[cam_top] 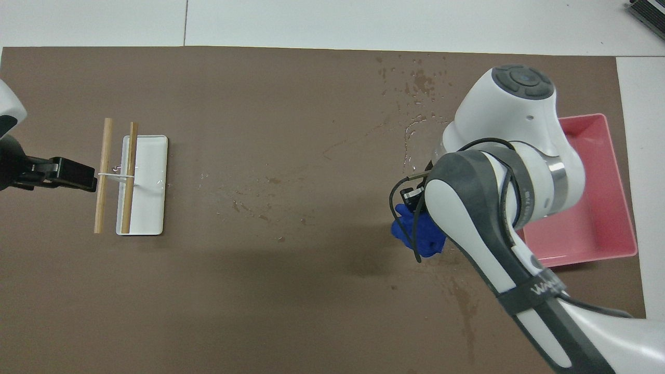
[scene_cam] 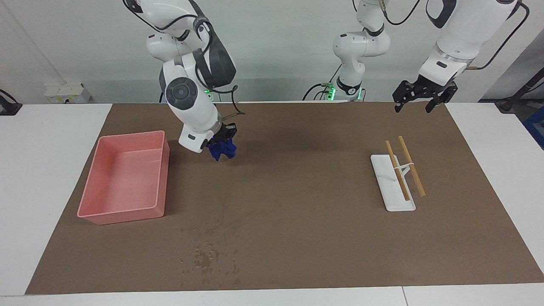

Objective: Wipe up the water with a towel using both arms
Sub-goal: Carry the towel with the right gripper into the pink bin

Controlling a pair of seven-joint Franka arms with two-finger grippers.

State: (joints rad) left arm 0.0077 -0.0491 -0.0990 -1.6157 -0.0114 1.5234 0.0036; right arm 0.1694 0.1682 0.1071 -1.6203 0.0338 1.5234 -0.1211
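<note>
1. The right gripper [scene_cam: 224, 137] clamps a bunched blue towel [scene_cam: 222, 149], carrying it above the brown mat [scene_cam: 306, 204].
2. Water [scene_cam: 208, 257] beads at the towel's six o'clock in the facing view, unreached.
3. The left gripper [scene_cam: 418, 100] waits, fingers spread, above the mat's edge.

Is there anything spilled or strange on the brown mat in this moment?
Yes. Water droplets lie scattered on the brown mat, farther from the robots than the pink plastic bin, with faint wet streaks leading toward the crumpled blue towel in the right gripper. The left gripper waits, open.
</note>
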